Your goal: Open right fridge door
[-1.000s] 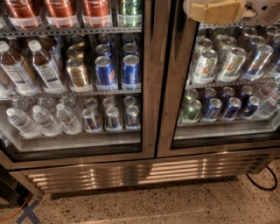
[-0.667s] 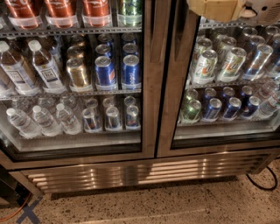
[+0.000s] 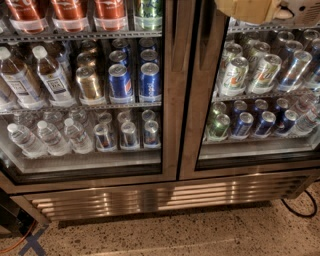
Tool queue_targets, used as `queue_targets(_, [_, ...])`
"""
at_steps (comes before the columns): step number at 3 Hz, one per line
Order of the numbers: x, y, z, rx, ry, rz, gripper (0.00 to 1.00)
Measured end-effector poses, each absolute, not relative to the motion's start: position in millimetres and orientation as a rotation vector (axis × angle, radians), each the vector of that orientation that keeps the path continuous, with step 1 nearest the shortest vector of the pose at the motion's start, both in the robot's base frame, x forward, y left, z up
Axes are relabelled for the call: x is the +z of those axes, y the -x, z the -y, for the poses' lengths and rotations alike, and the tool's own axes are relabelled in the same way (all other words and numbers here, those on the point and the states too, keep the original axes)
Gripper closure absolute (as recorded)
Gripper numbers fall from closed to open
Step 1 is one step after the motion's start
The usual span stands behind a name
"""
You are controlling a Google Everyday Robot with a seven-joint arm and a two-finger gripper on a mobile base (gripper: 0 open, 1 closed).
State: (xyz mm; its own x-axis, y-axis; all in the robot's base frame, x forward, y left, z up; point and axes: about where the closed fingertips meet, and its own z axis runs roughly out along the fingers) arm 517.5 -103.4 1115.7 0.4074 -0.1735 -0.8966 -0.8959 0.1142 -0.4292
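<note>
The right fridge door is a glass pane in a brushed steel frame with a dark inner edge. It stands shut, flush with the left door. Through it I see green, silver and blue cans on two shelves. My gripper shows only as a tan and white piece at the top edge of the camera view. It hangs in front of the upper part of the right door's glass, just right of the door's left frame. I cannot tell whether it touches the door.
The left fridge door is shut, with water bottles, gold and blue cans behind it. A steel grille runs below both doors. A black cable lies on the speckled floor at right, an orange cable at lower left.
The tan and white piece at the top right has moved up slightly, so less of it shows. Both fridge doors stay shut.
</note>
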Motion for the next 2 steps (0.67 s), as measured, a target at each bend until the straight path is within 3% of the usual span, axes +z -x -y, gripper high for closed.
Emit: queue_targets(2, [1117.4,-528.1,109.0,0.706,1.376,-1.049,1.0])
